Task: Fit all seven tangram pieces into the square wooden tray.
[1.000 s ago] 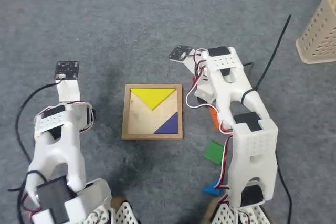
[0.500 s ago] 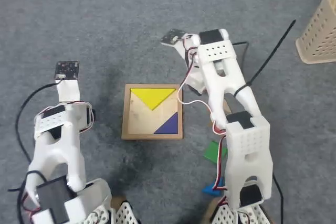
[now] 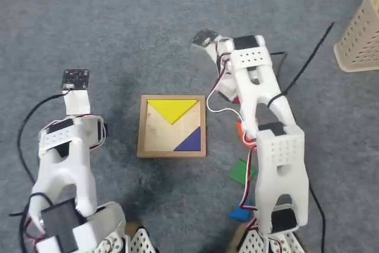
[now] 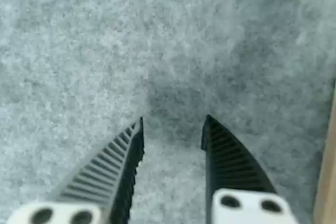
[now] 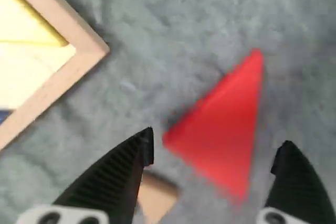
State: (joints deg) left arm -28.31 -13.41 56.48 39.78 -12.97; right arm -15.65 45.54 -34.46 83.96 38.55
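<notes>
the grey carpeted bench point(image 3: 118, 39) looks the same as a second ago; the only thing on it that has moved is the right arm point(image 3: 260, 99). over that second it stretched farther from its base. it swung toward the tray's far corner half a second ago and has now drifted back a little to the right. the left arm point(image 3: 65, 152) has not shifted at all.

the tray point(image 3: 142, 128) sits where it was, between the two arms. it holds the same two pieces: the yellow triangle point(image 3: 172, 109) along its far edge and the purple triangle point(image 3: 190, 141) in the near right corner. most of the wood inside is bare. the green piece point(image 3: 240, 172) and the blue piece point(image 3: 238, 213) lie untouched on the carpet near the right arm's base.

the red triangle point(image 5: 226, 124) lies flat on the carpet just off the tray's corner. the right gripper point(image 5: 216, 140) hangs over it with its jaws spread wide, one on each side, and neither seems to touch it. the left gripper point(image 4: 172, 124) is also spread, above bare carpet beside the tray's edge.

the swing and correction read as the right arm lining up on the red triangle. no grasp is made yet, so that piece and the others outside still have to go in.
</notes>
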